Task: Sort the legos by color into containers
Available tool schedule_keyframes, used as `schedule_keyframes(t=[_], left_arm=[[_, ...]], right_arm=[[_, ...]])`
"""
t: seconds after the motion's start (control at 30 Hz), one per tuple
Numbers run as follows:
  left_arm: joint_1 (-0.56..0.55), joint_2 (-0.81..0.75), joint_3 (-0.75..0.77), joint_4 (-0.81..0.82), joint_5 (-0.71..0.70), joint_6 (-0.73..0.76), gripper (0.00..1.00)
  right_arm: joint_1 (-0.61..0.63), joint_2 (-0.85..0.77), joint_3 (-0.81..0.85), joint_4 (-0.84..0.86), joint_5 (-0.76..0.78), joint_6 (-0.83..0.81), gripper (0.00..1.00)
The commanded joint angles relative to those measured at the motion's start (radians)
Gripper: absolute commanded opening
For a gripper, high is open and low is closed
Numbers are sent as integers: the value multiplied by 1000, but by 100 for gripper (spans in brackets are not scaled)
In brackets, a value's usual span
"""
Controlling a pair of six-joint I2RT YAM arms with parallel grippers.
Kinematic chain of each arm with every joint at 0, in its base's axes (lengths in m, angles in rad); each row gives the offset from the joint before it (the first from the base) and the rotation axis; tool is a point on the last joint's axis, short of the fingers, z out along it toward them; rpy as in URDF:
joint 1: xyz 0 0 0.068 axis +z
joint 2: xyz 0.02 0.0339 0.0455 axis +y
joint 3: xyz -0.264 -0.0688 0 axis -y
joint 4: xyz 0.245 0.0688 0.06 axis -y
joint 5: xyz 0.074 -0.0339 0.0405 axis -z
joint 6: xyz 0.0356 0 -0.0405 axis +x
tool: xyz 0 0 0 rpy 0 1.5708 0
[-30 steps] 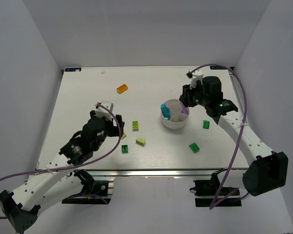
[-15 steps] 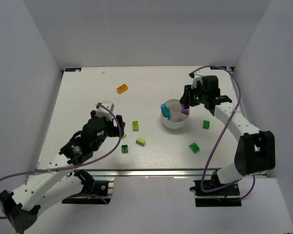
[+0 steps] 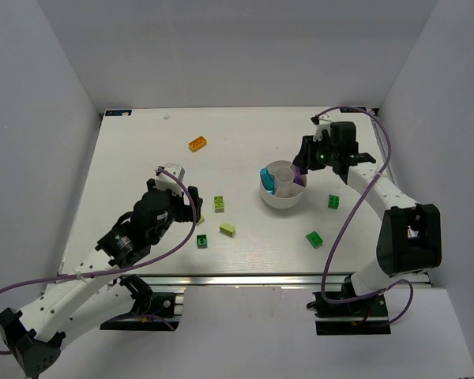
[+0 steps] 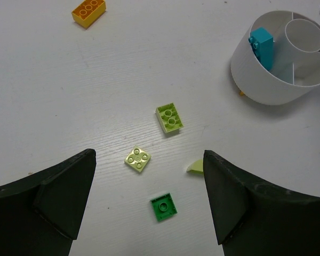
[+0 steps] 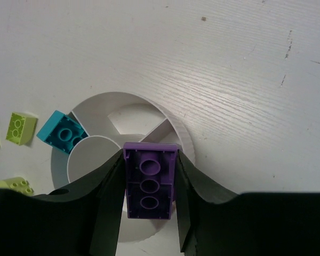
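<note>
Right wrist view: right gripper (image 5: pixel 149 178) clenched on purple brick (image 5: pixel 149 186)
Purple brick: above dish (image 5: pixel 96 109), at its 2 o'clock edge in top view
Left gripper (image 4: pixel 149 181): released, spread wide, lime brick (image 4: pixel 138 159) below the gap

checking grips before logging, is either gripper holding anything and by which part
The right gripper holds a purple brick, pinched by its two long sides between the fingers. The left gripper is open and holds nothing.
</note>
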Motion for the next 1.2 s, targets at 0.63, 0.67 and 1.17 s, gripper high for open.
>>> schedule_keyframes(t=[0.63, 0.67, 1.17], left_arm=[[-5, -6, -3, 11, 29, 4, 91], [-5, -6, -3, 13, 32, 7, 91], [-14, 45, -9, 39, 185, 32, 88]], right_arm=[[-26, 102, 56, 30, -101, 20, 36], [-29, 105, 59, 22, -105, 20, 41], [-52, 69, 81, 4, -52, 3, 53]])
